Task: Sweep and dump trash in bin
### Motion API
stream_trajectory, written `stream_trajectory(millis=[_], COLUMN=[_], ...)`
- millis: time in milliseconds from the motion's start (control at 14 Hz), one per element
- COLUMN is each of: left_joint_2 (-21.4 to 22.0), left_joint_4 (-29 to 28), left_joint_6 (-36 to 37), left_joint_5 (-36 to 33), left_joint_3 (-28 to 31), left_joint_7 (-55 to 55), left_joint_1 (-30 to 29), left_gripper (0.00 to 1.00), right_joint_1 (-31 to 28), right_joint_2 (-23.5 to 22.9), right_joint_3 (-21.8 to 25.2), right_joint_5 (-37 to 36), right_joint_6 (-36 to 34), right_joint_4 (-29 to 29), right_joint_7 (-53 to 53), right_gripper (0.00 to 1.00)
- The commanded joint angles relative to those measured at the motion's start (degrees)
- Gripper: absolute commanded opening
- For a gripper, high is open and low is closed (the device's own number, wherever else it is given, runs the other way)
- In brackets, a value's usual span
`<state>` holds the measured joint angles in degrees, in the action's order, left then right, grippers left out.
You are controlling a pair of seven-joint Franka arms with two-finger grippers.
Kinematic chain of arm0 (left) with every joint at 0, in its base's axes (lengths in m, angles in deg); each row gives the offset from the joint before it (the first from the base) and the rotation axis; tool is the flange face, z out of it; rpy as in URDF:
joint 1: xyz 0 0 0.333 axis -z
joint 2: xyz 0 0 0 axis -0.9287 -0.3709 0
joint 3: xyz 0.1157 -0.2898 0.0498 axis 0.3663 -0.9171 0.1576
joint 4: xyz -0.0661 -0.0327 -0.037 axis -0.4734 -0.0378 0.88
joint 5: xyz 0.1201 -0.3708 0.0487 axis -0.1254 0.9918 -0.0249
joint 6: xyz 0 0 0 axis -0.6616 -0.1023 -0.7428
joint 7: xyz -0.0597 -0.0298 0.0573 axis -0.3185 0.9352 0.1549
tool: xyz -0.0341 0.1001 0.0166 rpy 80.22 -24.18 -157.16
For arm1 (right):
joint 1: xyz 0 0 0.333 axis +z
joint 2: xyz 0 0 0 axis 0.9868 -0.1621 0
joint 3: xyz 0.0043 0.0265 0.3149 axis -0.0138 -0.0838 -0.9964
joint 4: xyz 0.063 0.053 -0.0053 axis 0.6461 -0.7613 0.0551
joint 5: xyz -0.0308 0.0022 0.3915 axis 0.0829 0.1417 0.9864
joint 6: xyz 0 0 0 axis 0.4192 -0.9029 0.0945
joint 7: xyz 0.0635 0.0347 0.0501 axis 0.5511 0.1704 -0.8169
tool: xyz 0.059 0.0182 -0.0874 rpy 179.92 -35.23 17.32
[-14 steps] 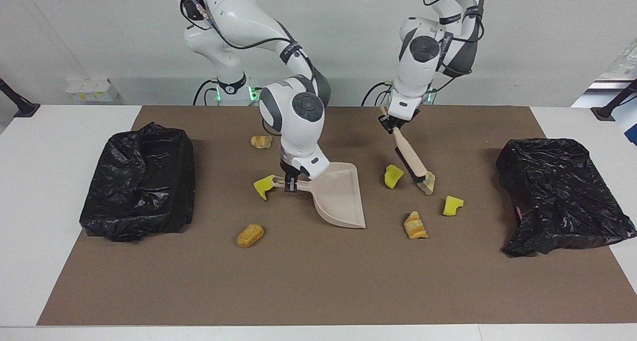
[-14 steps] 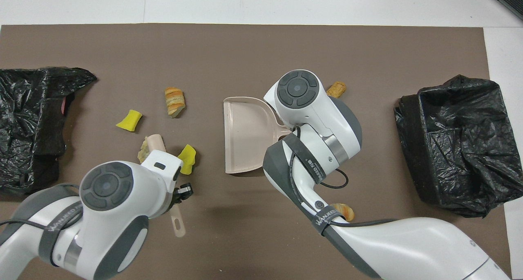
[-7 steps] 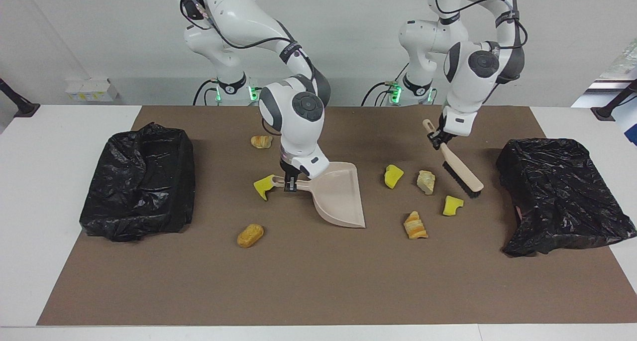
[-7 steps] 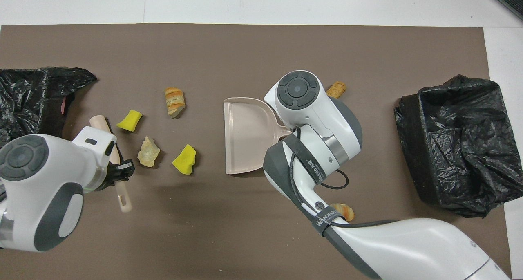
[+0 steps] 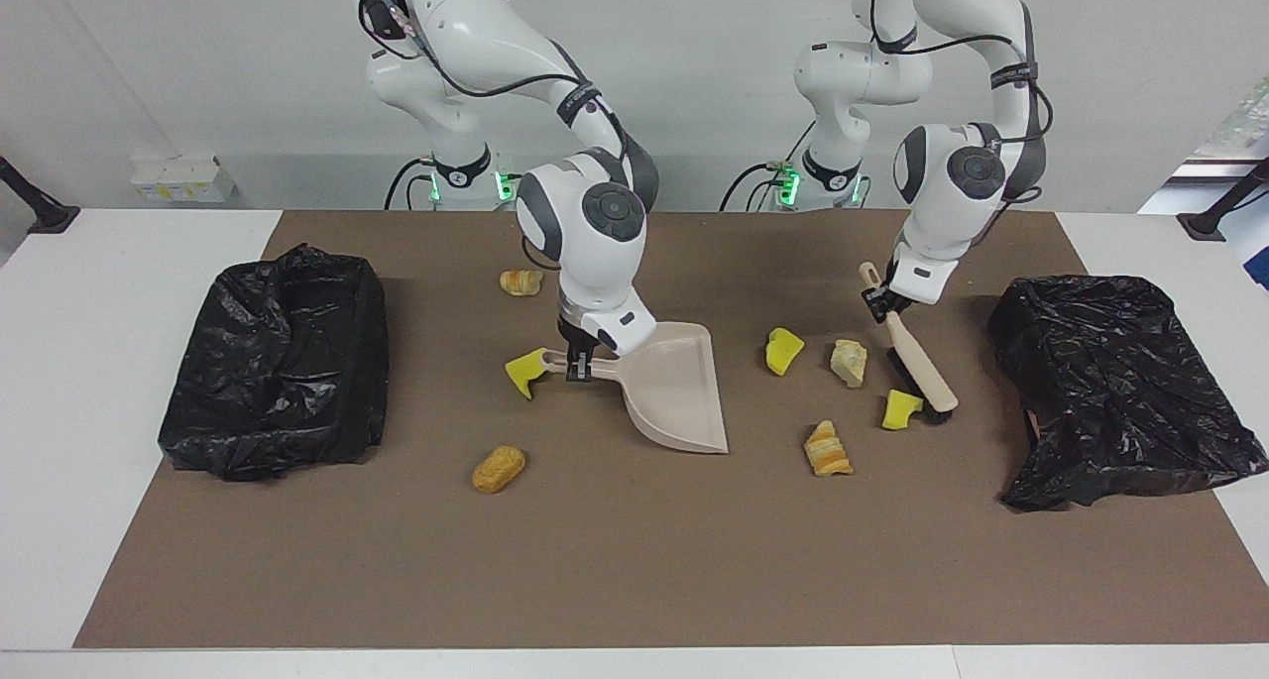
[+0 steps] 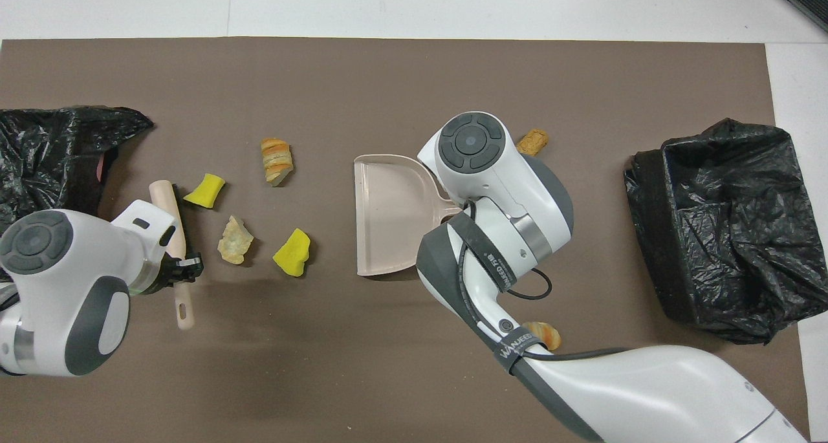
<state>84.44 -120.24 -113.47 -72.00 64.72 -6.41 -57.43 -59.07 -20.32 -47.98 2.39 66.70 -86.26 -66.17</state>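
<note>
My left gripper (image 5: pixel 881 302) is shut on the handle of the beige brush (image 5: pixel 922 367). Its black bristles are down on the mat beside a yellow trash chunk (image 5: pixel 900 408), on the side toward the left arm's bin (image 5: pixel 1120 382); I cannot tell if they touch. My right gripper (image 5: pixel 580 360) is shut on the handle of the beige dustpan (image 5: pixel 679 392), which rests on the mat with its mouth facing that trash. Between pan and brush lie another yellow chunk (image 5: pixel 783 350), a pale lump (image 5: pixel 849 362) and a striped bread piece (image 5: pixel 828 448).
A second black-bagged bin (image 5: pixel 283 362) stands at the right arm's end. A yellow chunk (image 5: pixel 525 372) lies by the dustpan's handle, a tan bun (image 5: pixel 498 468) farther out, and a bread piece (image 5: pixel 520 282) nearer the robots. A brown mat (image 5: pixel 634 560) covers the table.
My left arm carried the brush from the pale lump toward the left arm's bin, then set its bristles down beside the outer yellow chunk. The right arm and dustpan stayed still.
</note>
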Motion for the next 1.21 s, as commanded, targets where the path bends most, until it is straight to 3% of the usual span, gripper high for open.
stream_trajectory(millis=[0,427,712,1139], left_joint_2=[-2.8,-3.86,-5.61,-8.34], left_joint_4=[0.75,3.12,7.94,14.8], left_joint_6=[-3.64,-5.06,-5.23,-4.45], left_joint_5=[4.91,15.19,22.84,23.65], left_joint_3=[0.41,0.33,0.33,0.5], left_joint_7=[0.04,-0.49,-1.8,-6.55], left_joint_1=[5.54,17.05,24.09,28.5], left_gripper=[0.0,0.0,0.0,0.0], right_joint_1=[-0.15,-0.15,-0.24,-0.24], right_joint_2=[1.64,1.64,1.64,1.72], right_joint_3=[-0.29,-0.29,-0.29,-0.29], right_joint_5=[-1.18,-1.18,-1.09,-1.09], right_joint_6=[0.73,0.73,0.73,0.73], right_joint_4=[-2.05,-2.05,-2.05,-2.14], right_joint_7=[-1.15,-1.07,-1.07,-0.89], right_gripper=[0.0,0.0,0.0,0.0])
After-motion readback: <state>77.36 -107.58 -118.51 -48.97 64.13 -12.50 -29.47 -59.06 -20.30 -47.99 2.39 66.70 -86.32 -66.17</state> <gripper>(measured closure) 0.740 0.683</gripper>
